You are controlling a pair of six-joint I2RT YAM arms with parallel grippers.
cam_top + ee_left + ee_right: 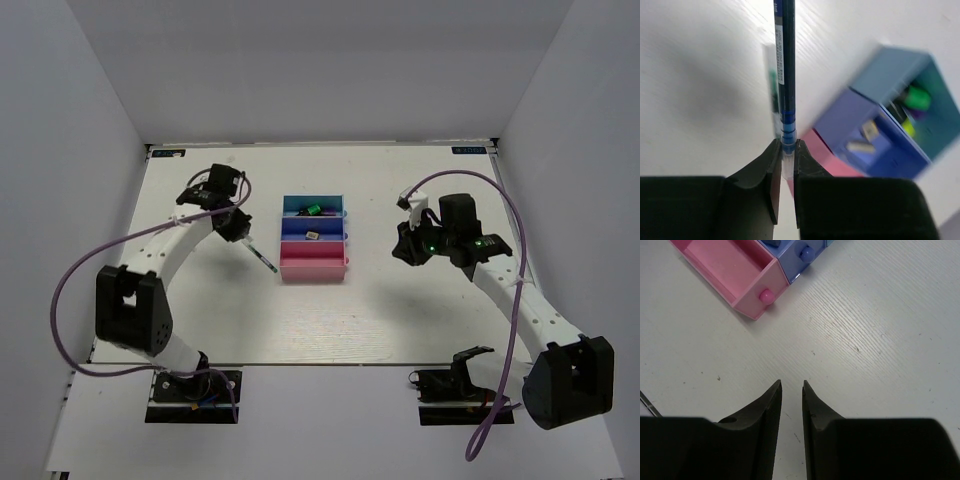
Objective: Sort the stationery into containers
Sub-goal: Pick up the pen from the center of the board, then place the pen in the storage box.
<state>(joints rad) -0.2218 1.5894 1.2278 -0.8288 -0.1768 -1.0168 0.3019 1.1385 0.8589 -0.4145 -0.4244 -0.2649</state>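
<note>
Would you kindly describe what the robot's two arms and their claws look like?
Both the left arm and right arm have white tube-like links joined by chunky black joint blocks, and a purple cable loops along each. The left claw and right claw each have two black fingers that curve to narrow tips. A small green light glows near the right wrist.

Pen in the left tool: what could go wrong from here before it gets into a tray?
1. The left tool grips the pen only at its very end, so the long free length could swing or slip out.
2. On the way the pen's free tip could come close to the pink tray; it might catch the wall and shove it.
</note>
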